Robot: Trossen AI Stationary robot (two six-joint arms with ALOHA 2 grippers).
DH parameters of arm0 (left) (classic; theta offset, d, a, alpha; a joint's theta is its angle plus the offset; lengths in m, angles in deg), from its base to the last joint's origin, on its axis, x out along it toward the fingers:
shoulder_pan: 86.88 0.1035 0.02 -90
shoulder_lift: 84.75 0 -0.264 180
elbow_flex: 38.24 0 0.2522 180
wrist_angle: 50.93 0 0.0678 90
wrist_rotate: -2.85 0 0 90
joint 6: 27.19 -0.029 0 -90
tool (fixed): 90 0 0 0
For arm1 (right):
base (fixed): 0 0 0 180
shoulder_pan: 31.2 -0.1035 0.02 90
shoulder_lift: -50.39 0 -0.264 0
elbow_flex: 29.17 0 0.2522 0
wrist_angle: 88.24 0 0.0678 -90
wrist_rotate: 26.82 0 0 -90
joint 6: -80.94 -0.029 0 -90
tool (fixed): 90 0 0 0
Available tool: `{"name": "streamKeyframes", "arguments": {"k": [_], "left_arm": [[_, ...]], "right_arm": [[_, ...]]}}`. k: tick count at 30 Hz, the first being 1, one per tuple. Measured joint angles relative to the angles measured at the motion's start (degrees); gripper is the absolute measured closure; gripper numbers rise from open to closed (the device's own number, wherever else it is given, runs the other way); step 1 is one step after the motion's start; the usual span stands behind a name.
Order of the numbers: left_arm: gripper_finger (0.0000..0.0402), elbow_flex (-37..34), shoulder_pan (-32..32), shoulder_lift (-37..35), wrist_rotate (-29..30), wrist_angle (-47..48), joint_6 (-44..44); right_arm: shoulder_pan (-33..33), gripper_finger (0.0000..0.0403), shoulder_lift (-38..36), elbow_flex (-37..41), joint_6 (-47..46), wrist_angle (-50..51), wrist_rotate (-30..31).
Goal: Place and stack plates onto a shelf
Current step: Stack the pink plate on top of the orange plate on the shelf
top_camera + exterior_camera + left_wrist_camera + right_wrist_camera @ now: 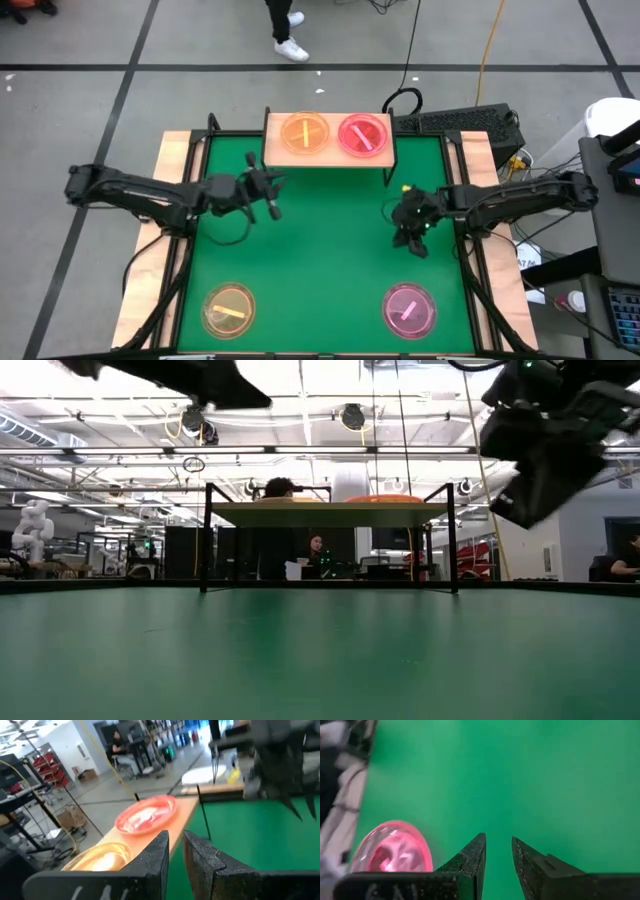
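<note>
The shelf stands at the table's far edge on thin black legs. An orange plate and a pink plate lie flat on it side by side. Both also show in the left wrist view, the pink plate and the orange plate. Near the front edge, a yellowish plate and a pink plate rest flat on the green table. My left gripper hovers open by the shelf's near left corner. My right gripper is open above the table's right half, tilted down, with the near pink plate ahead of it.
A wooden border frames the green table. A black case and cables lie behind the shelf at the far right. A person's feet stand on the floor beyond. The green surface between the shelf and the near plates is bare.
</note>
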Motion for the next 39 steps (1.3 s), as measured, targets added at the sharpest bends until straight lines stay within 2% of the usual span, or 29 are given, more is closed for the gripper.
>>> {"name": "streamKeyframes", "arguments": {"k": [6,11,20,28,32,37,39], "left_arm": [[0.0339,-9.9,-0.7,-10.8,-0.2,-7.9,3.3],[0.0339,-15.8,-0.7,-14.8,-0.3,-17.7,6.1],[0.0339,-16.5,-0.9,-15.0,-0.5,-17.8,6.5],[0.0339,-16.5,-0.9,-15.0,-0.6,-17.9,7.5],[0.0339,-16.5,-0.9,-15.0,-0.7,-17.9,7.7],[0.0339,-16.5,-0.9,-15.0,-0.7,-17.9,7.7],[0.0339,-16.5,-0.9,-15.0,-0.7,-17.9,7.5]], "right_arm": [[-7.5,0.0318,4.7,0.4,-2.8,-1.6,-1.7],[-12.9,0.03,11.1,0.4,-8.1,-9.3,-4.9],[-19.5,0.0287,22.5,0.4,-11.7,-17.4,-4.6],[-23.1,0.0288,25.6,0.3,-14.0,-18.0,-4.0],[-23.3,0.0316,25.7,0.3,-13.7,-17.6,-2.1],[-22.4,0.039,25.7,0.4,-10.8,-17.1,-1.6],[-21.7,0.0396,25.1,0.4,-9.2,-17.0,-1.5]]}}
